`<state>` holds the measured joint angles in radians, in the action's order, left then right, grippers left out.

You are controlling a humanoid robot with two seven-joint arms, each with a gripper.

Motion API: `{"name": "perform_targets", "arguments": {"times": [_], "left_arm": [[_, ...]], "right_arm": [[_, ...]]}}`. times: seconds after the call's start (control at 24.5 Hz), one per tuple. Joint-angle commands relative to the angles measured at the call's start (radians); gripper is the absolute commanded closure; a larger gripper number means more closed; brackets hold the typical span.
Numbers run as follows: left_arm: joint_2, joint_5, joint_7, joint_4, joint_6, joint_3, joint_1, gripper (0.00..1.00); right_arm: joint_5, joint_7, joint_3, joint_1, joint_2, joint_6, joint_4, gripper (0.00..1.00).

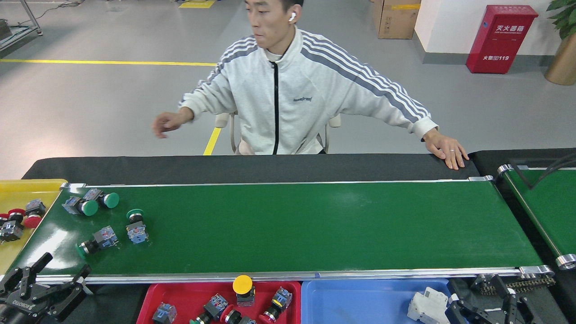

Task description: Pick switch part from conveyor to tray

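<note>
A: What is lying at the far left?

B: A yellow tray (27, 186) is sitting off the left end of the belt, holding a few red-capped switch parts (18, 219). Just below it, the left gripper (47, 272) is showing at the bottom left corner, its black fingers spread wide apart and holding nothing, their tips just over the near rail of the conveyor (315, 225).

A: And the task's parts?

B: Four green-capped switch parts are lying on their sides at the left end of the green belt. Two are touching as a pair (90, 203) near the far rail. A third (94, 241) is resting nearer the front, just beyond the open left fingers, and a fourth (135, 224) is lying just beside it to the right. The remaining belt is showing only glare.

A: What is sitting in front of the belt?

B: A red tray (180, 292) is holding several switch parts, among them one with a yellow cap (243, 288) standing upright. Touching it on the right is a blue tray (360, 301) with a white block (427, 307) at its right end.

A: And the right gripper?

B: The right gripper (483, 308) is sitting low at the bottom right, dark and partly cut off; I cannot tell how its fingers are standing.

A: Anyone behind?

B: A person in a striped jacket (288, 94) is sitting beyond the conveyor, one hand (447, 150) resting on the black table edge (252, 167), the other hand (164, 126) raised in the air. A second green belt (544, 202) is showing at the right edge.
</note>
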<state>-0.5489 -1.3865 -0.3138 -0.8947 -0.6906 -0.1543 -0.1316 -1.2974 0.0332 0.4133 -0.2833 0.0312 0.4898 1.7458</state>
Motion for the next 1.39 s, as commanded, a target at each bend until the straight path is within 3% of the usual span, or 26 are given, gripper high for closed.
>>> {"name": "perform_targets", "arguments": {"times": [0.0,0.2,0.41,0.49,0.53,0.57,0.65,0.73,0.82,0.98,1.02,1.1,1.18,1.22,1.35], "left_arm": [[-0.020,-0.002,-0.011,0.077,0.000,0.022,-0.072,0.00],[-0.022,-0.002,-0.011,0.241,0.040,0.091,-0.197,0.00],[-0.019,0.000,-0.044,0.280,0.091,0.174,-0.246,0.05],[-0.017,-0.002,-0.073,0.280,0.089,0.182,-0.246,0.31],[-0.016,0.000,-0.076,0.280,0.079,0.193,-0.244,0.58],[-0.017,0.000,-0.076,0.280,0.068,0.206,-0.243,0.73],[-0.011,0.001,-0.088,0.278,0.048,0.223,-0.238,0.86],[-0.013,0.000,-0.142,0.264,0.032,0.234,-0.206,0.89],[-0.016,0.001,-0.169,0.165,-0.009,0.260,-0.152,0.91],[-0.025,0.009,-0.169,-0.139,-0.095,0.233,0.013,0.89],[-0.025,0.009,-0.168,-0.225,-0.095,0.220,0.066,0.84],[-0.017,0.007,-0.163,-0.368,-0.095,0.205,0.175,0.62],[0.003,0.007,-0.159,-0.507,-0.095,0.187,0.276,0.07],[0.024,0.007,-0.159,-0.546,-0.095,0.171,0.316,0.01],[0.093,0.007,-0.159,-0.604,-0.095,0.137,0.380,0.00]], "right_arm": [[0.003,-0.001,0.004,0.004,0.000,0.003,0.015,0.00],[0.004,-0.001,0.002,0.007,-0.002,0.003,0.012,0.00],[0.004,-0.001,-0.002,0.006,-0.002,0.004,0.012,0.00],[0.004,-0.001,-0.002,0.007,-0.002,0.003,0.012,0.00],[0.007,-0.001,-0.001,0.009,-0.004,0.003,0.012,0.00],[0.007,-0.001,-0.001,0.010,-0.004,0.003,0.012,0.00],[0.007,-0.001,-0.001,0.009,-0.004,0.003,0.012,0.00],[0.007,-0.001,-0.001,0.007,-0.004,0.003,0.011,0.00],[0.007,-0.001,0.006,0.007,-0.005,0.003,0.011,0.00],[0.010,-0.001,0.027,0.007,-0.004,0.003,0.006,0.00],[0.010,-0.001,0.029,0.007,-0.004,0.003,0.006,0.00],[0.010,-0.001,0.029,0.007,-0.002,0.003,0.006,0.00],[0.012,-0.001,0.029,0.007,-0.002,0.003,0.008,0.00],[0.016,-0.001,0.029,0.009,-0.002,0.003,0.008,0.00],[0.021,0.001,0.029,0.009,0.000,0.003,0.009,0.00]]}}
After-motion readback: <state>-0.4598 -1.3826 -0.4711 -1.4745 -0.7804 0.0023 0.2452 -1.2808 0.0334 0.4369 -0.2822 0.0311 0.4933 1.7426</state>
